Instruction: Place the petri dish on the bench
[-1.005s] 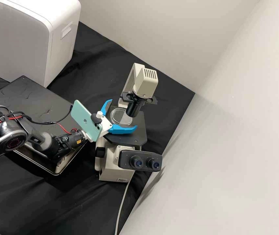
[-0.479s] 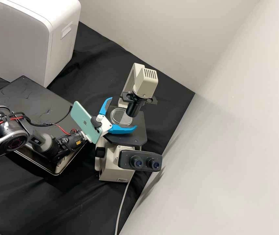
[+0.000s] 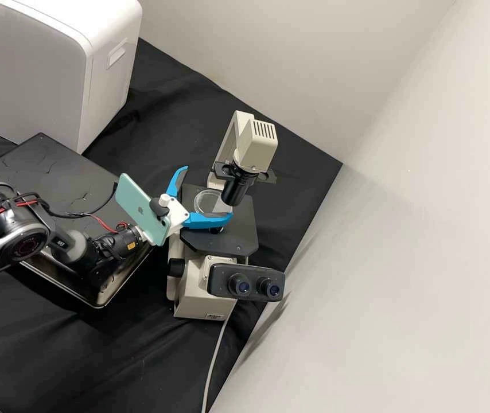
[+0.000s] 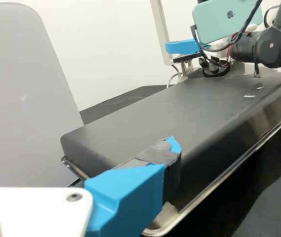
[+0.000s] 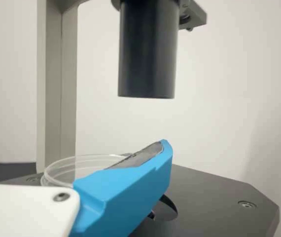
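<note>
At the left, the left gripper [image 4: 79, 140] hangs just by the near corner of the black slab [image 4: 204, 113], fingers well apart with nothing between them; I judge it has no part in this step. Further right, the right gripper [image 3: 207, 193] is over the stage [image 3: 242, 232] of the microscope [image 3: 210, 281], also spread. Its far finger [image 3: 174, 180] stands off behind the dish [image 3: 206, 201] and its near finger [image 3: 210, 220] lies along the dish's front edge; whether that one touches I cannot tell. The dish sits flat on the stage under the black tube [image 3: 234, 189], already let go. The step in hand looks to be backing the open gripper away from it. To do that well, keep the fingers open and draw them back clear of the dish, since thin clear plastic is likely to slip or tip if nudged. Then lift little and draw the empty gripper out sideways, because the tube hangs close above, leaving the dish on the stage. The high view gives the spread of both fingers round the dish. The right wrist view, looking level, gives what that slant hides: how the finger's pad sits against the dish wall, and the gap under the tube.
</note>
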Controlling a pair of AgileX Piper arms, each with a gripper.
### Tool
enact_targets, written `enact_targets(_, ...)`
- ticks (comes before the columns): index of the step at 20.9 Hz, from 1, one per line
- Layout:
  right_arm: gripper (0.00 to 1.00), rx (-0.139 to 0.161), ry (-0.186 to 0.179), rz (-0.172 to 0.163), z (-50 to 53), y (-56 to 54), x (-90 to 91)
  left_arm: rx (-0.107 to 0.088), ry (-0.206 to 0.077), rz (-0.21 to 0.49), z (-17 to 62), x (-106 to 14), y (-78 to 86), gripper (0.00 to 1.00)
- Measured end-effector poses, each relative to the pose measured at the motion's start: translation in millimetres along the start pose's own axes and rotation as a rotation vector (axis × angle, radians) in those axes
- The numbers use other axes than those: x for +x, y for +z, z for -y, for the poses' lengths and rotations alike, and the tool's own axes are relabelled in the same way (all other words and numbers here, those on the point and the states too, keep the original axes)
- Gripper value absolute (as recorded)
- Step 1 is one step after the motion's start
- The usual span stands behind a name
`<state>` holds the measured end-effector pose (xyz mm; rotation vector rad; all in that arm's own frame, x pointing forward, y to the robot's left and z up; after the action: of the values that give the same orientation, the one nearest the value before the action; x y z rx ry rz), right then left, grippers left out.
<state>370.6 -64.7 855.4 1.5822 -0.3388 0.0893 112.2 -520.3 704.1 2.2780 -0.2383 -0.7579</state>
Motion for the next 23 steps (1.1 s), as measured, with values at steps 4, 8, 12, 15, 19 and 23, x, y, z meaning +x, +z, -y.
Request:
enact_targets(4,1.00,0.003,0.008,0.000,2.2,-0.5,-0.1,0.000,0.000,-0.007,0.0,0.3,-1.2,1.00)
enact_targets(8,1.00,0.007,0.011,0.003,2.6,-0.9,-0.2,-0.001,0.000,-0.009,0.0,0.4,-1.4,1.00)
enact_targets(12,1.00,0.007,0.011,0.004,2.8,-1.0,-0.2,-0.001,0.000,-0.009,0.0,0.4,-1.4,1.00)
enact_targets(15,1.00,-0.006,0.015,0.009,2.7,-0.9,-0.3,-0.001,0.000,-0.009,0.0,0.4,-1.4,1.00)
enact_targets(19,1.00,-0.132,0.028,0.032,3.0,-2.7,-6.2,0.005,-0.010,-0.009,1.9,1.0,-1.1,1.00)
enact_targets(23,1.00,-0.211,0.030,0.043,4.4,-2.5,-8.9,0.005,-0.010,-0.009,1.9,1.0,-1.1,1.00)
